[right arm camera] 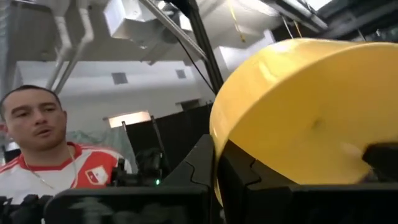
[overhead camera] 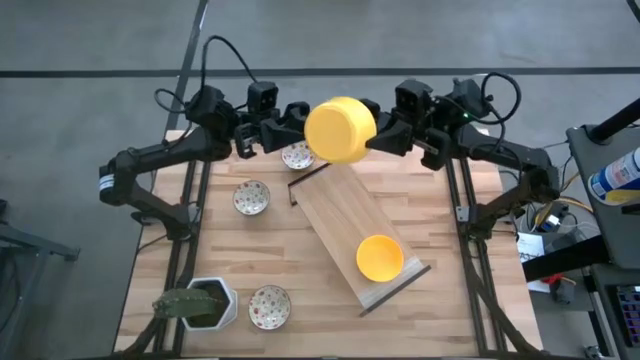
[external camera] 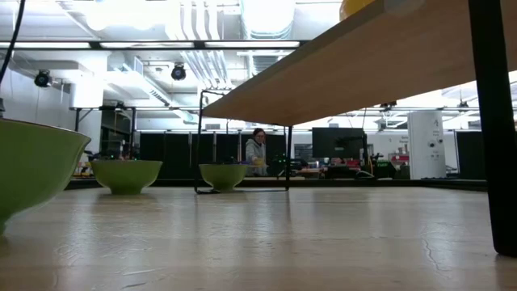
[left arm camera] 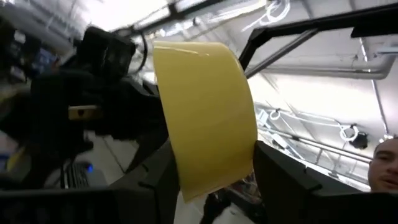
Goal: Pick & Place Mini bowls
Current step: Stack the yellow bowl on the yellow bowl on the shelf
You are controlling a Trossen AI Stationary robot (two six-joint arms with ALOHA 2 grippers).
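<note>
One yellow mini bowl (overhead camera: 340,130) is high above the table's far side, lying on its side between my two grippers. My left gripper (overhead camera: 303,128) meets it from the left and my right gripper (overhead camera: 383,138) from the right; the right is shut on it, the left part open around it. A second yellow bowl (overhead camera: 380,257) rests on its base on the raised wooden board (overhead camera: 335,205). Three patterned bowls (overhead camera: 297,155) (overhead camera: 251,197) (overhead camera: 269,305) sit on their bases on the table. A third yellow bowl is not in sight. My left gripper has the yellow bowl (left arm camera: 205,124) edge-on between its two fingers (left arm camera: 155,186), one on each side of it, coming level from the table's left. The bowl is lifted clear and tipped on its side. My right gripper comes level from the table's right at the bowl's rim (right arm camera: 217,143). One finger (right arm camera: 199,162) lies just outside the rim and the other (right arm camera: 379,155) over the bowl's round face. Whether that face is the inside or the base does not show.
A white hexagonal pot with a green plant (overhead camera: 200,303) stands at the near left corner. The wooden board runs slantwise on black legs (external camera: 493,121), with room under it. A person (right arm camera: 37,143) is beyond the table. Bare tabletop lies near the middle.
</note>
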